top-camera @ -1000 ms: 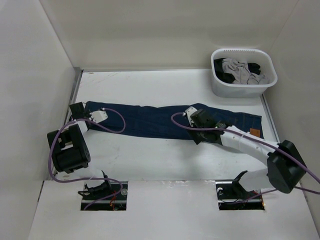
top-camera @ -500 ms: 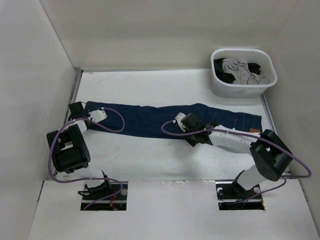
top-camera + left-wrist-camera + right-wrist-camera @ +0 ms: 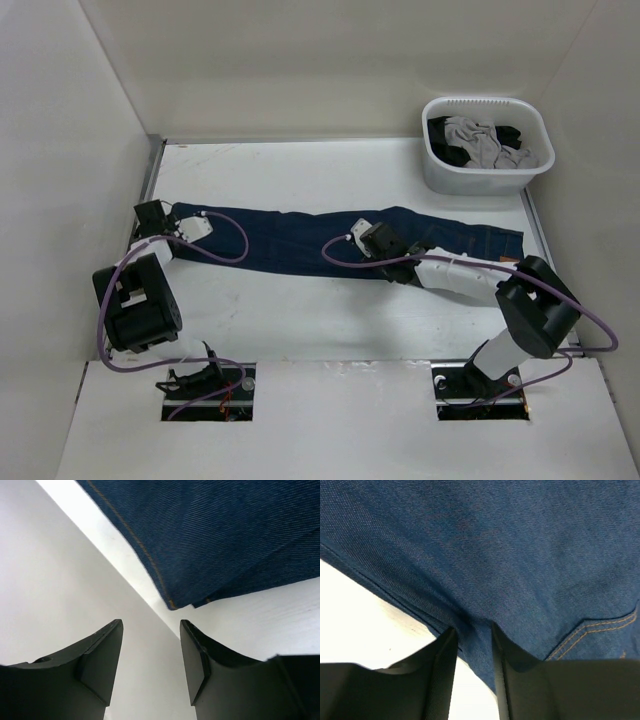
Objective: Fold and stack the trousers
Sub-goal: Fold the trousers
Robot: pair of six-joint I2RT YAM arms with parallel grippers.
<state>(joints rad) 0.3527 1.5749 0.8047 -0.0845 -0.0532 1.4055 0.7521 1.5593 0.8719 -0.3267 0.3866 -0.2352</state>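
**A:** Where do we find the garment?

**B:** We see the long dark navy blue denim trousers [image 3: 290, 240] lying flat across the middle of the white desk [image 3: 300, 320]. The leg hems point left and the waistband points right. A small tan-orange leather patch [image 3: 511, 265] sits at the waistband end.

**A:** And our left end effector [image 3: 152, 216]?

**B:** It rests low at the hem end, near the desk's left edge. In the left wrist view its two dark fingers [image 3: 105, 655] stand apart with nothing between them. The corner of the trouser hem [image 3: 175, 602] lies just ahead of the tips, not touching them.

**A:** What about the right side?

**B:** Our right end effector [image 3: 372, 240] is down on the near edge of the trousers, about midway along their length. In the right wrist view the fingers [image 3: 445, 665] sit close together, clamped on the denim edge that runs between them. Bare desk shows to the left, and a curve of orange stitching [image 3: 590, 629] shows to the right.

**A:** Anything else on the desk?

**B:** We see a white plastic oval basket [image 3: 480, 182] in the far right corner, well apart from the trousers. It holds crumpled grey and black clothes [image 3: 478, 140]. Purple cables [image 3: 225, 250] loop from both wrists.
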